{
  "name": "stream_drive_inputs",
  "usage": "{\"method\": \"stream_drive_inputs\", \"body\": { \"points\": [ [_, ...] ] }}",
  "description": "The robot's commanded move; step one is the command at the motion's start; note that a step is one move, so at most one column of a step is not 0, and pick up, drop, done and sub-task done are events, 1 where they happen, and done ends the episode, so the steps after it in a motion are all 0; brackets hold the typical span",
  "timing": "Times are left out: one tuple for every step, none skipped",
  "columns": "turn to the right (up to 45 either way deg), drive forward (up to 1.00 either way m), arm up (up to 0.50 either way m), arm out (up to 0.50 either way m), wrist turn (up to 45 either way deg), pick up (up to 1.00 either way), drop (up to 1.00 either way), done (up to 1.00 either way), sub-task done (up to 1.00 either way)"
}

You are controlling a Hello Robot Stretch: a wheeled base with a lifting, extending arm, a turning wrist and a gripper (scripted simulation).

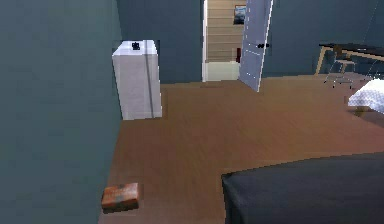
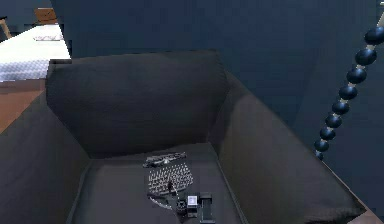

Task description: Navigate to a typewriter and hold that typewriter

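Dark armchair (image 2: 120, 100), grey typewriter (image 2: 168, 178) on its seat at six o'clock; brown floor (image 1: 240, 120), reddish box (image 1: 121, 195) at seven o'clock

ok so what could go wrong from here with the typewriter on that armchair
1. The claw is close by the typewriter, which lies on the seat. I cannot tell whether it holds anything, so a lift from here might tip the typewriter or leave it behind.
2. The armchair has tall sides and a high back that box the seat in, so a lifted typewriter could knock against them.
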Motion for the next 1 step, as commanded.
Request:
{"method": "stream_drive_inputs", "body": {
  "points": [
    [0.0, 0.00, 0.10, 0.00, 0.0, 0.00, 0.00, 0.00, 0.00]
  ]
}}
